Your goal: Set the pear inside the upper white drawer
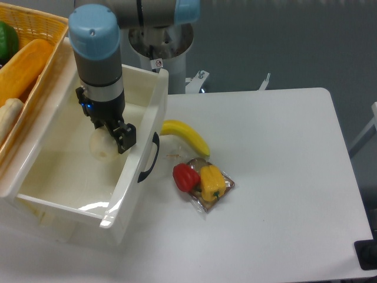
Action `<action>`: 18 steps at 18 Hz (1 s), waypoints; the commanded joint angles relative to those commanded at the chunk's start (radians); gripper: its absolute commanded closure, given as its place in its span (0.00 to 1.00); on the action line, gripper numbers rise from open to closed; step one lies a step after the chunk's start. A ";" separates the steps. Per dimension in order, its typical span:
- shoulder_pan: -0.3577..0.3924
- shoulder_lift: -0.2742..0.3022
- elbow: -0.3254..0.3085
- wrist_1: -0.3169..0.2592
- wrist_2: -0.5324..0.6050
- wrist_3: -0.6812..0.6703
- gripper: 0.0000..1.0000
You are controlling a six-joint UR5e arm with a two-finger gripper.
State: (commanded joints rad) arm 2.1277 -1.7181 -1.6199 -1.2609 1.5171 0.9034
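Cream pear [101, 146] betw. jaws, in drawer [141, 106]

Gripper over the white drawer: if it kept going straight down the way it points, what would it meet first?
Most likely the drawer floor: the gripper points down inside it, shut on the pear. Remaining height is unclear.

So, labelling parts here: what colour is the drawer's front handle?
Dark, near black, on the white drawer; the handle shows in the fixed camera view.
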 joint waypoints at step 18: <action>0.099 0.060 0.103 -0.006 -0.006 0.014 0.00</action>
State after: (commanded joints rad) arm 2.2272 -1.6582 -1.5171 -1.2671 1.5110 0.9173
